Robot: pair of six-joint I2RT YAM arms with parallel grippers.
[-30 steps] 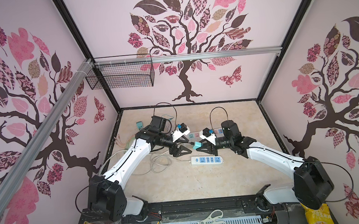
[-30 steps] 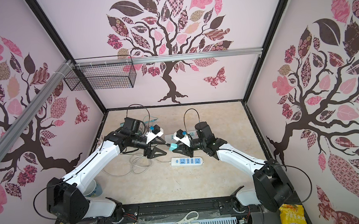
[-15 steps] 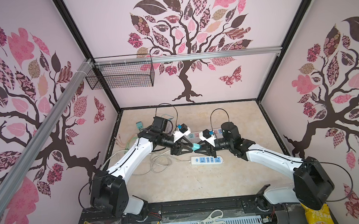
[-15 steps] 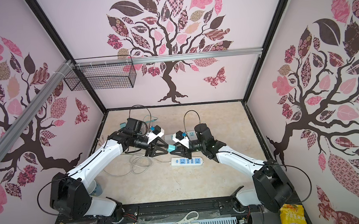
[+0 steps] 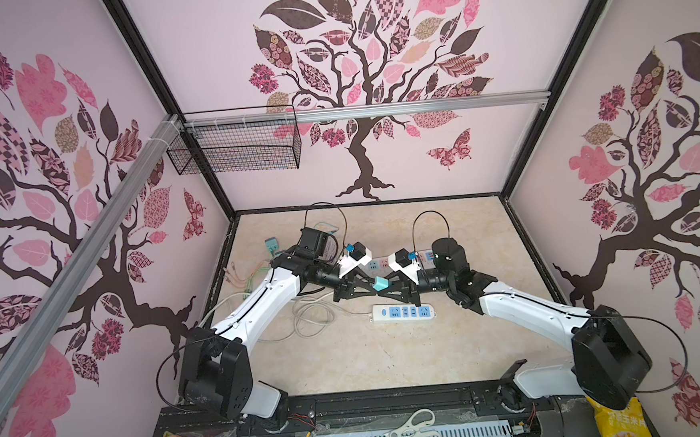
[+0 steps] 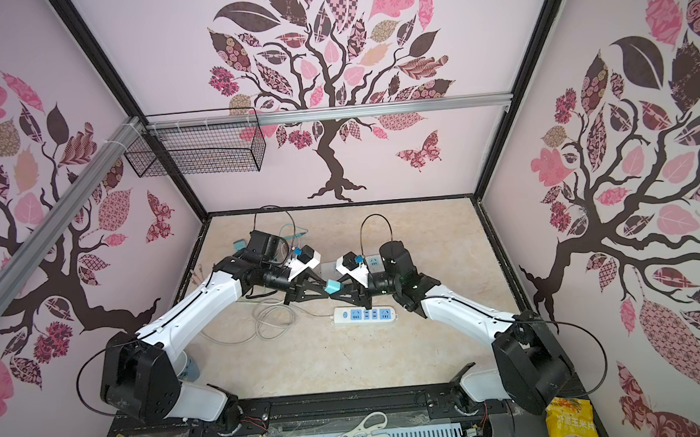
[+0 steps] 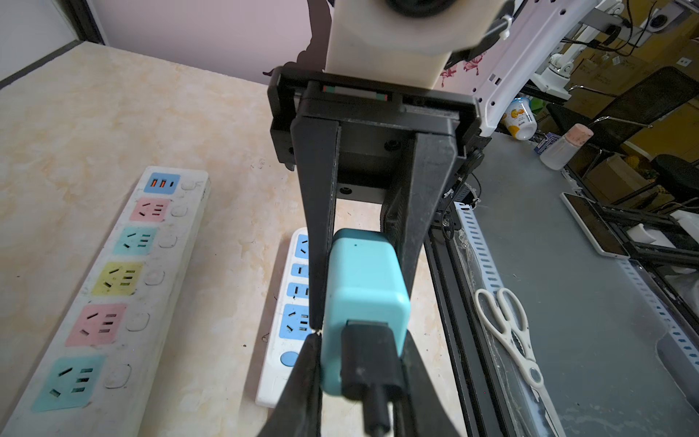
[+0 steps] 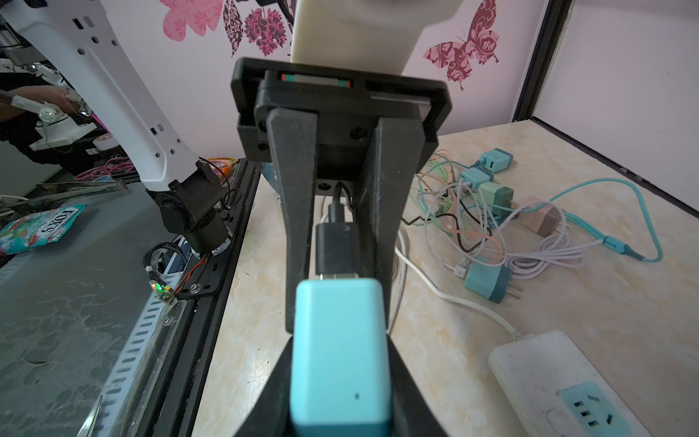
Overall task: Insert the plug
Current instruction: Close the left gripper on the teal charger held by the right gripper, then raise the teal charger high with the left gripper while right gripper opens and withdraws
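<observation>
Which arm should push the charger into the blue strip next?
Left, probably. The left gripper pinches the charger at its cable end, so the opposite end points away from it. The right gripper holds the charger with that end toward its own palm. Prongs are hidden. The blue strip lies close to both.

Two robot arms: glossy white moulded link shells (image 5: 262,304) between bulky black joint housings (image 5: 216,377). Thin black cable loops (image 5: 428,212) arch above the wrists. A cream camera mount (image 8: 351,30) tops a boxy black bracket (image 8: 340,98) with screw holes and long tapered black fingers (image 8: 299,212).
</observation>
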